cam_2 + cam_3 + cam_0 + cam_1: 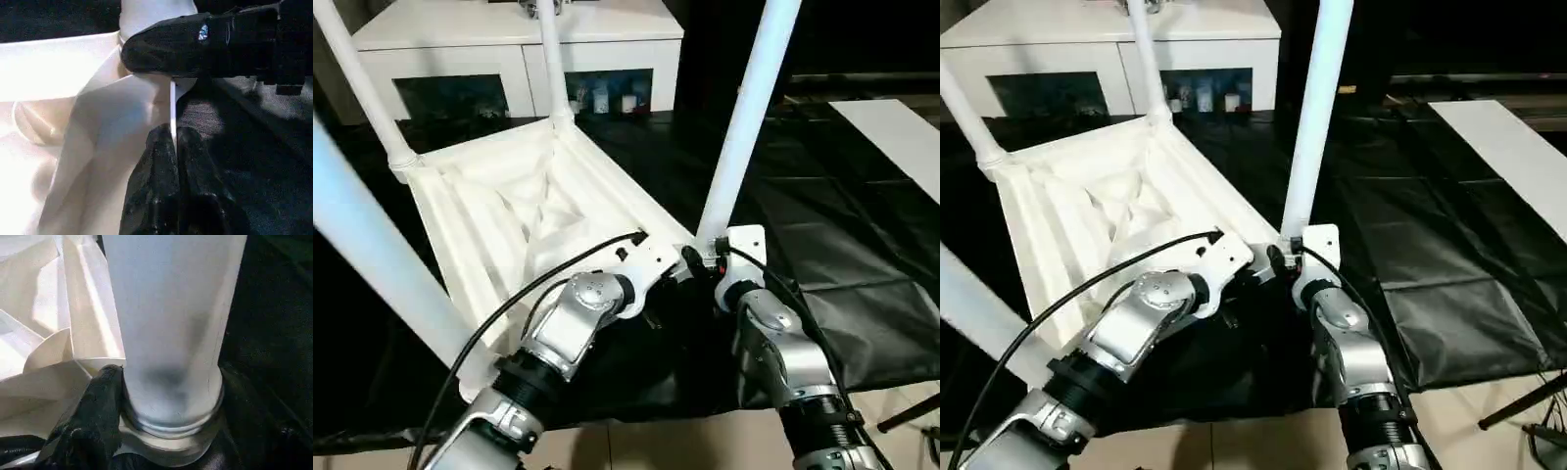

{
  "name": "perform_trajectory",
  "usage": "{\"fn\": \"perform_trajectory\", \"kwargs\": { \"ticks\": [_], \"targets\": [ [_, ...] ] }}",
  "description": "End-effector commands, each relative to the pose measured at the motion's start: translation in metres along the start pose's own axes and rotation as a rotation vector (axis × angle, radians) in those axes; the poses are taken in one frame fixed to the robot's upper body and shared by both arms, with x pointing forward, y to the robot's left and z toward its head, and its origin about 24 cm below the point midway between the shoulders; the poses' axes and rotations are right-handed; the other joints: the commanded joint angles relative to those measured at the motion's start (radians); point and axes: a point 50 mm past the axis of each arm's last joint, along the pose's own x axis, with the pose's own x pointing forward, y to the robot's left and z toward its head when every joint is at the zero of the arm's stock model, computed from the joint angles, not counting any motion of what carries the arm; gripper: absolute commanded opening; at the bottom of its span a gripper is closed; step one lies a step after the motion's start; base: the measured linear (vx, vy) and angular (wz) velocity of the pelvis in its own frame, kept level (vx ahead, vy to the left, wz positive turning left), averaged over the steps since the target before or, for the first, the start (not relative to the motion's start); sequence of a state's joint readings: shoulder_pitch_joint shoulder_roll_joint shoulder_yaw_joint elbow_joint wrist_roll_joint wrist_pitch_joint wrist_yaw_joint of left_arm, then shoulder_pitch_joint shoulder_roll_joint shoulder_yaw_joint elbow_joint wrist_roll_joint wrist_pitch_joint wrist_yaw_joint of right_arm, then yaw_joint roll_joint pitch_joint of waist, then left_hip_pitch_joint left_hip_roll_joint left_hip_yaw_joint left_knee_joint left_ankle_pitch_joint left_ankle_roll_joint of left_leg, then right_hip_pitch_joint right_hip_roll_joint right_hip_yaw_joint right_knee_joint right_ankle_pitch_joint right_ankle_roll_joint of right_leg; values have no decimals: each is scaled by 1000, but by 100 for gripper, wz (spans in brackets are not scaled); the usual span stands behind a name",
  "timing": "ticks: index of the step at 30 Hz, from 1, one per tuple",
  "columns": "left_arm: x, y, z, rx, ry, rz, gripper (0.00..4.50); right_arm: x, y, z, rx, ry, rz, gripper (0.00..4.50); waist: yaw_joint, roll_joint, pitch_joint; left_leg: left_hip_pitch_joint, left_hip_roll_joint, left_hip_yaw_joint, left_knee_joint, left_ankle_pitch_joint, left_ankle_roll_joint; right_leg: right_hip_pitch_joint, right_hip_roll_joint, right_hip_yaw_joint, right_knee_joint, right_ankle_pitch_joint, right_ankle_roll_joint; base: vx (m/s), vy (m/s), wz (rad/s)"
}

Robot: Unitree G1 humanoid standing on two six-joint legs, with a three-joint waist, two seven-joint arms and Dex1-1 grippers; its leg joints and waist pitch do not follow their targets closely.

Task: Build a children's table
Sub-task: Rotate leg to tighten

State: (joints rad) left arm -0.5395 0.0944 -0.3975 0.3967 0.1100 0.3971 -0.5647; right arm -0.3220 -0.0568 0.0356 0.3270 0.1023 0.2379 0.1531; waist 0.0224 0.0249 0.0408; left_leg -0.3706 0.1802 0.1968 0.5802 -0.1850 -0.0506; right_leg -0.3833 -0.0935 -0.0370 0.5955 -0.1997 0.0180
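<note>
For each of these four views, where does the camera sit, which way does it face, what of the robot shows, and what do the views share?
Left eye view: head, looking down over both silver forearms at the upturned tabletop with upright legs.
Right eye view: same, slightly shifted.
Left wrist view: along the shut left gripper at the tabletop's edge; the right gripper's finger crosses above.
Right wrist view: close on the near leg seated in its socket; one black finger beside it.
Shared: that leg and corner.
</note>
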Motion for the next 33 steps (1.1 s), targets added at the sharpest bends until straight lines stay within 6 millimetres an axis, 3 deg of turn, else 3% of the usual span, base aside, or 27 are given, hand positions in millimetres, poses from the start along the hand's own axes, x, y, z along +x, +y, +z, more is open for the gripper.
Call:
{"fn": "perform_trajectory", "kwargs": {
  "ticks": [1,7,11,13,14,15,17,20,22,23,27,28,29,30,33],
  "targets": [
    [-1,-1,-18,10,55,-18,0,-2,6,9,5,-65,56,337,3,-10,-48,7,42,-23,-76,-247,19,25,-43,32,-77,-171,-186,0,0,0],
    [-2,2,-21,40,44,-26,0,-13,-8,14,-74,-83,30,385,13,-14,-45,7,43,-21,-77,-217,30,27,-42,33,-78,-180,-178,0,0,0],
    [-3,4,-19,55,24,-29,0,-27,-19,15,-174,-44,124,385,17,-15,-42,8,44,-21,-78,-254,31,27,-42,34,-84,-225,-160,0,0,0],
    [-2,8,-16,65,1,-21,0,-39,-27,14,-229,-17,214,385,16,-7,-40,8,42,-23,-79,-279,30,26,-41,33,-89,-256,-156,0,0,0],
    [-1,8,-16,66,-3,-20,0,-40,-28,13,-235,-15,222,385,15,-12,-39,7,43,-22,-79,-288,30,27,-41,34,-92,-268,-149,0,0,0],
    [1,11,-11,97,-34,-2,0,-46,-33,13,-268,-5,248,385,15,-8,-41,6,42,-24,-78,-288,35,26,-44,34,-91,-280,-152,0,0,0],
    [3,18,-8,172,-57,42,0,-48,-37,11,-285,2,232,385,15,-13,-41,8,40,-22,-76,-291,40,23,-42,33,-97,-303,-144,0,0,0],
    [2,30,-10,239,-42,107,0,-47,-34,10,-290,-3,221,385,13,-10,-41,3,39,-26,-78,-289,36,23,-43,31,-96,-324,-135,0,0,0],
    [0,39,-8,221,-53,157,0,-46,-28,10,-272,3,247,385,10,-17,-42,-3,40,-29,-79,-278,35,26,-44,29,-94,-320,-135,0,0,0],
    [-1,42,-6,217,-64,183,0,-46,-26,10,-270,4,254,385,11,-14,-42,0,41,-28,-78,-280,36,24,-44,29,-93,-319,-138,0,0,0],
    [-3,52,2,182,-112,237,0,-43,-20,11,-285,3,277,385,12,-15,-55,-4,40,-25,-65,-188,64,29,-45,29,-74,-149,-186,0,0,0],
    [-4,55,7,143,-156,257,46,-42,-18,11,-287,3,286,389,13,-15,-59,-5,40,-25,-61,-158,74,30,-44,29,-68,-101,-196,0,0,0],
    [-4,56,9,136,-166,263,58,-42,-18,11,-286,2,288,389,13,-14,-60,-8,39,-24,-58,-128,86,30,-43,29,-63,-51,-207,0,0,0],
    [-5,57,13,95,-207,262,66,-42,-17,10,-285,2,291,389,16,-13,-62,-11,36,-22,-51,-74,121,32,-43,27,-50,60,-243,0,0,0],
    [-8,58,20,81,-265,268,98,-42,-14,10,-282,3,296,389,21,-8,-65,-6,44,-21,-43,-35,165,28,-41,24,-40,164,-288,0,0,0]
  ]
}}
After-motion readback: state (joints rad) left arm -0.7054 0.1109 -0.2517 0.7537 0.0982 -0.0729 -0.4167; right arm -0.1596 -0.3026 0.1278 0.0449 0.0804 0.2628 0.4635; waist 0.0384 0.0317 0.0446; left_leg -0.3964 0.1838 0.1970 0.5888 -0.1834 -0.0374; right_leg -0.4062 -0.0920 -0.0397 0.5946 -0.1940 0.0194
